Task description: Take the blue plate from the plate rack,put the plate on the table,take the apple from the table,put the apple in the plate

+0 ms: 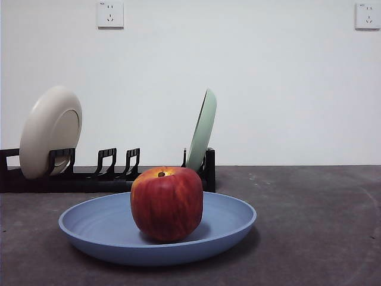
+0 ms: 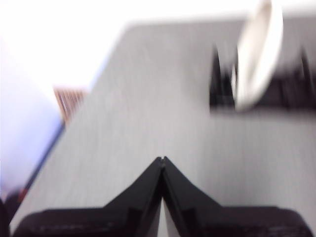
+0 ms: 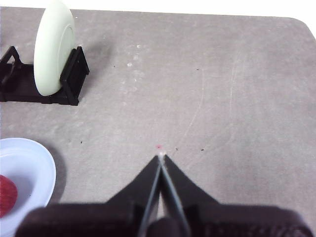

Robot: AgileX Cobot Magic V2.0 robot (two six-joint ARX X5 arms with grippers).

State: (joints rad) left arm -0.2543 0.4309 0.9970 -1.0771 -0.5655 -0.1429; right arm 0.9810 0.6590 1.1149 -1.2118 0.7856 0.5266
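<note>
1. Apple count: one, red with faint yellow streaks and a short brown stem, standing upright in the middle of the blue plate, nearest in the front view. In the right wrist view only a red sliver of it shows at the picture's edge.
2. One blue plate lies flat on the table, its raised rim ringing the apple on all sides. The plate is much wider than the fruit.
3. Behind the plate, from about 10 to 12 o'clock of the apple, runs one black plate rack. Two empty pairs of prongs stand in a row between its two remaining plates.
4. Two plates stay in the rack: one cream-white plate leaning at the far 10 o'clock end, and one pale green plate tilted at roughly 12 o'clock, seen nearly edge-on.
5. Two wall sockets sit high on the white wall, farthest back, one at 11 o'clock and one at 1 o'clock.
6. Left gripper: jaws pressed together, gripping nothing, above bare table with the rack's cream-white end ahead; that view is blurred.
7. Right gripper: jaws closed tip to tip, empty, over bare table, well apart from the blue plate and the rack's green end.
</note>
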